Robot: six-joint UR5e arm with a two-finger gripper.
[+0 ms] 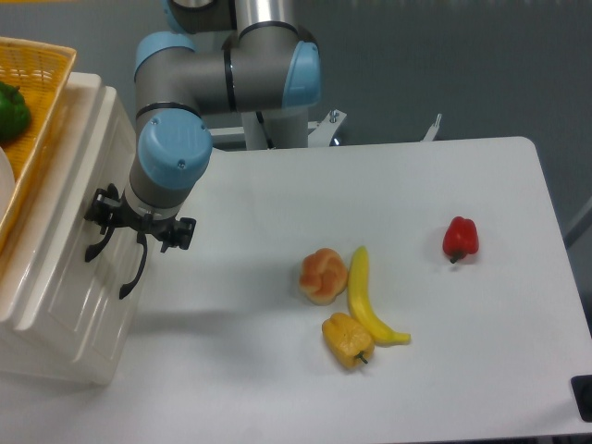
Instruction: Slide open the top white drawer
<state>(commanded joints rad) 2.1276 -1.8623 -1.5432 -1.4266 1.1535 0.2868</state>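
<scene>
The small cream-white cabinet [55, 305] stands at the table's left edge, its front facing right. The top white drawer [67, 217] looks shut, and its curved black handle [95, 242] lies nearer the cabinet's top. The lower drawer's handle [134, 268] sits just right of it. My gripper [139, 225] hangs from the blue-capped wrist directly over the two handles, its black body touching or nearly touching their upper ends. The fingers merge with the black handles, so their spacing is hidden.
An orange basket [42, 102] holding a green pepper [11, 109] rests on the cabinet. On the white table lie a bread roll [323, 275], a banana [367, 298], a yellow pepper [347, 340] and a red pepper [460, 238]. The arm's base stands at the back.
</scene>
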